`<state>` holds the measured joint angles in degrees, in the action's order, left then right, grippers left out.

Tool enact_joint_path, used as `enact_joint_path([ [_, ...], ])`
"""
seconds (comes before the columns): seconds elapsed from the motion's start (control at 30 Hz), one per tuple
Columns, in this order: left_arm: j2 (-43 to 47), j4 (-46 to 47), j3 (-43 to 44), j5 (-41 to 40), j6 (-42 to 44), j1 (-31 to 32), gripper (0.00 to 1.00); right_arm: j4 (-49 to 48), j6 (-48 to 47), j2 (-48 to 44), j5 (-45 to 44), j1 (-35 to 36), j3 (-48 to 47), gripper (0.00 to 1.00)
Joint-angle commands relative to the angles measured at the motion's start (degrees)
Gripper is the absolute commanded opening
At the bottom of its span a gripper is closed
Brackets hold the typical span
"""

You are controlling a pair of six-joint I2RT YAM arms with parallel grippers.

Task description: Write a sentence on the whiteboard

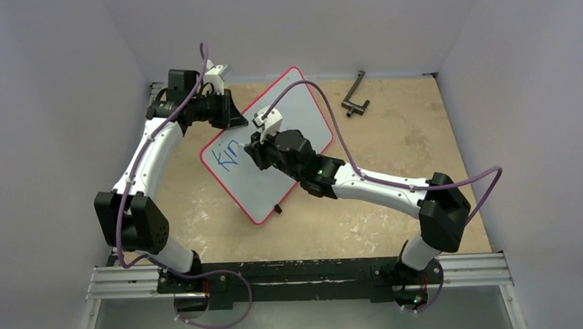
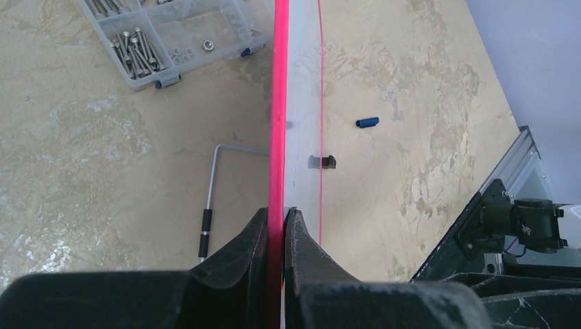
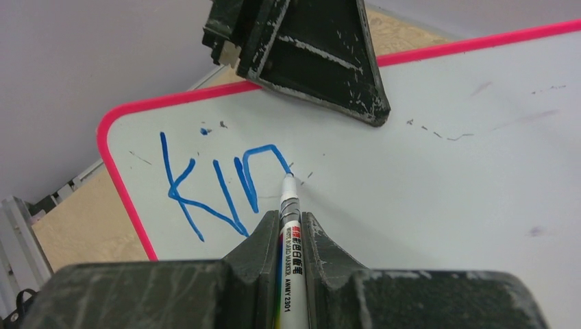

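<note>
Left gripper (image 2: pixel 282 212) is clamping tight on the red rim of the whiteboard (image 1: pixel 294 113), which is sitting diagonally toward the far-left corner of the table (image 1: pixel 419 116). Right gripper (image 3: pixel 291 218) is squeezing a marker (image 3: pixel 289 199), its tip touching the board. The sentence (image 3: pixel 226 199) is only reading "Kin" in blue, sitting by the board's corner nearest the table's left edge.

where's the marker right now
Right wrist view, centre: the marker is clamped in the right end effector, its tip on the whiteboard at the end of the blue letters "Kin".
</note>
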<state>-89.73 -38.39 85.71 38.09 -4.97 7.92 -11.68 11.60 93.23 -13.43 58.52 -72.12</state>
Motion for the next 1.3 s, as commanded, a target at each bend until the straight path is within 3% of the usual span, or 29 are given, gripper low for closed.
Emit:
enact_joint_path([
  [0.0, 1.4, -5.0, -0.9, -3.9, 3.2, 1.0, 0.0, 1.6, 1.2, -1.0, -0.5, -0.6, 3.2, 0.0],
  [0.7, 1.4, -5.0, -1.0, -3.9, 3.3, 1.0, 0.0, -0.1, 0.4, -7.9, -3.3, -0.5, 4.3, 0.0],
  [1.0, 1.6, -5.0, -1.1, -4.1, 3.3, 1.0, 0.0, 0.1, 0.9, -5.0, -6.8, -2.2, 0.6, 0.0],
  [1.27, 1.4, -5.0, -1.0, -3.8, 3.3, 1.0, 0.0, 0.2, 1.9, -2.4, -4.1, -3.9, -1.7, 0.0],
])
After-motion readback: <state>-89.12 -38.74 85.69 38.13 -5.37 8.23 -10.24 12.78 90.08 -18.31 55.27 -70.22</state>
